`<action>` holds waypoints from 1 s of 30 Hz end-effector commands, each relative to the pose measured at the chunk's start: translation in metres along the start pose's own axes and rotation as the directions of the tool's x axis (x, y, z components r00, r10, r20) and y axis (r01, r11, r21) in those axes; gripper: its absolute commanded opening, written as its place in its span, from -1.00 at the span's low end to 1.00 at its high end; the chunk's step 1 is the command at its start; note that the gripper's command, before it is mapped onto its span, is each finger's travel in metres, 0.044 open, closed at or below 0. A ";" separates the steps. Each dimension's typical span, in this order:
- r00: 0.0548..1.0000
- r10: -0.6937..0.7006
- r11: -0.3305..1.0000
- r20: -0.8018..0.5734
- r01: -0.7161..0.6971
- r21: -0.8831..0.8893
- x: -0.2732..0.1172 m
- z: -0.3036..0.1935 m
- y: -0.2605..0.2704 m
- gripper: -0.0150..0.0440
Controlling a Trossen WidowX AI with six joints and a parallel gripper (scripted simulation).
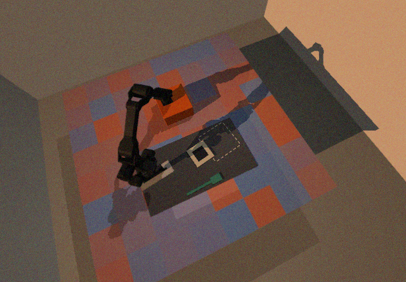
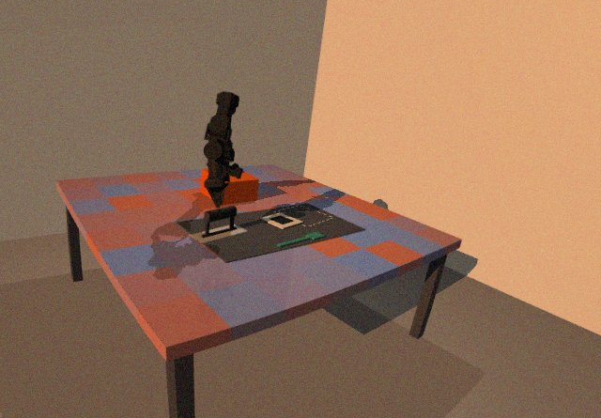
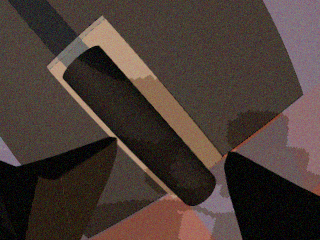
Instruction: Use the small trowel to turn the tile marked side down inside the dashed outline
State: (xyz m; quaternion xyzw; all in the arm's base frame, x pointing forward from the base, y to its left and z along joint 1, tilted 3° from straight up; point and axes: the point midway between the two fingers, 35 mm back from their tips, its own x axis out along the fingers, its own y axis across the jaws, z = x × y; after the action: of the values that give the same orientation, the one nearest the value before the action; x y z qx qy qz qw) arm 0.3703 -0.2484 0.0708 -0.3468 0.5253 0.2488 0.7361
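The small trowel, a beige plate with a raised black bar handle [image 2: 221, 213] [image 3: 140, 125], lies at the left end of the dark mat [image 1: 244, 163] [image 2: 227, 253]. My gripper [image 2: 218, 205] [image 3: 172, 152] is open and empty, just above the handle. In the wrist view the handle runs diagonally, its lower end between the spread fingertips. The tile [image 1: 193, 153] [image 2: 269, 221] lies flat near the mat's middle, its dark square mark facing up. It is left of the dashed outline [image 1: 238, 145] [image 2: 331, 217], mostly or wholly outside it.
A green flat-bladed tool [image 1: 216, 178] [image 2: 314, 236] lies near the mat's front edge. An orange box [image 1: 178, 108] [image 2: 239, 189] stands behind the mat, below a raised part of the arm in the top view. Arm shadows cross the mat and the patchwork table.
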 end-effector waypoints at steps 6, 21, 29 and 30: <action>0.996 -0.059 0.957 0.062 0.038 0.287 0.003 -0.003 0.000 0.53; 0.976 -0.159 0.703 0.147 0.007 0.711 0.007 -0.011 0.003 0.53; 0.968 -0.194 0.556 0.161 -0.026 0.831 0.010 -0.021 0.006 0.53; 0.966 -0.199 0.532 0.165 -0.034 0.846 0.011 -0.022 0.007 0.53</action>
State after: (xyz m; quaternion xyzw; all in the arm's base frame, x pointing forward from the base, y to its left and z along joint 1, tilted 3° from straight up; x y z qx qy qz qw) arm 0.3577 -0.2618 0.0558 0.0251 0.4791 -0.0147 0.8773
